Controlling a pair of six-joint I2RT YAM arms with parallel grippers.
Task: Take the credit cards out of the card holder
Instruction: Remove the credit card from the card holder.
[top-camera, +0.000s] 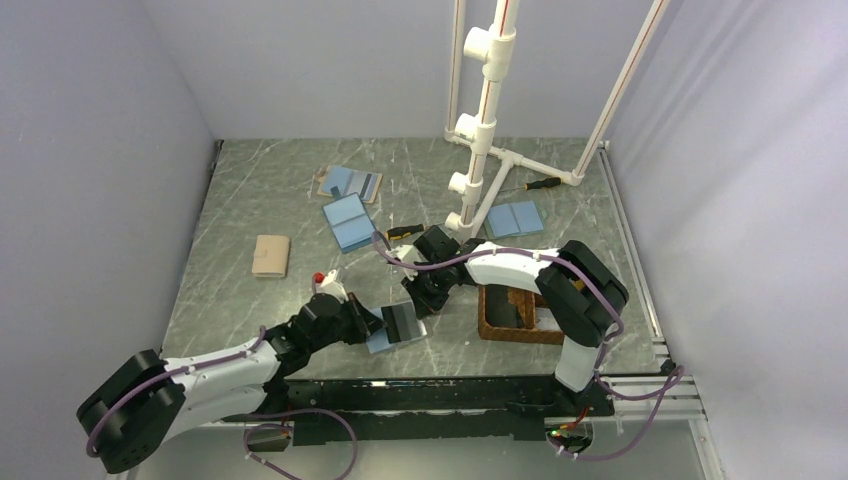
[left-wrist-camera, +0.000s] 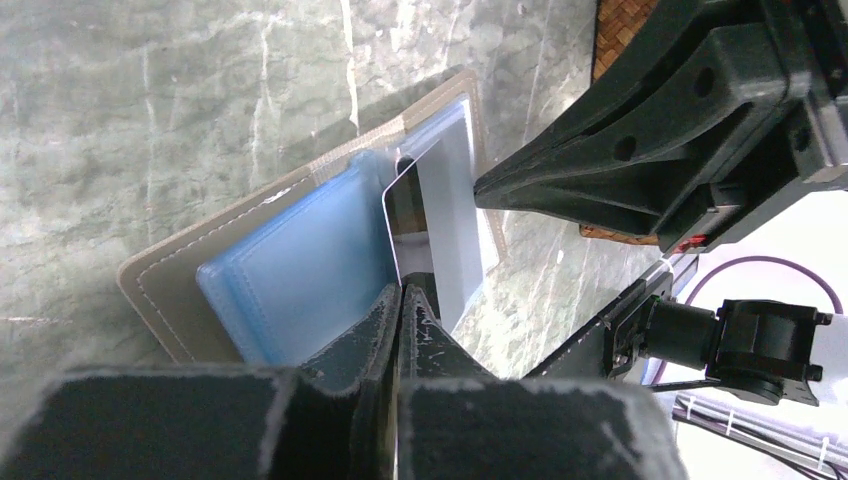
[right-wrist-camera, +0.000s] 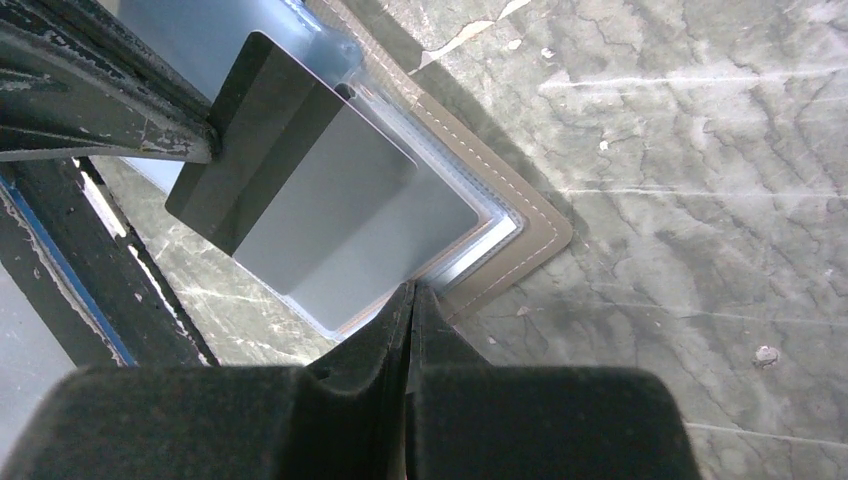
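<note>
top external shows the card holder (top-camera: 380, 342) lying open on the desk (top-camera: 250, 200) at 6 o'clock, near the front edge. left pincer (left-wrist-camera: 400, 300) is pinched tight on a dark credit card (right-wrist-camera: 290, 170) standing partly out of its pocket. right pincer (right-wrist-camera: 412, 300), jaws together and empty, touches the holder's tan edge on its 1 o'clock side.

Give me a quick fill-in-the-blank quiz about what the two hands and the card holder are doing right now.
The left hand is ___ on a credit card.
The card holder lies ___ on the table.
The right hand, tips at the holder's edge, holds no ___.
The wicker tray sits beside the ___ arm.
Missing words: shut, open, card, right.
</note>
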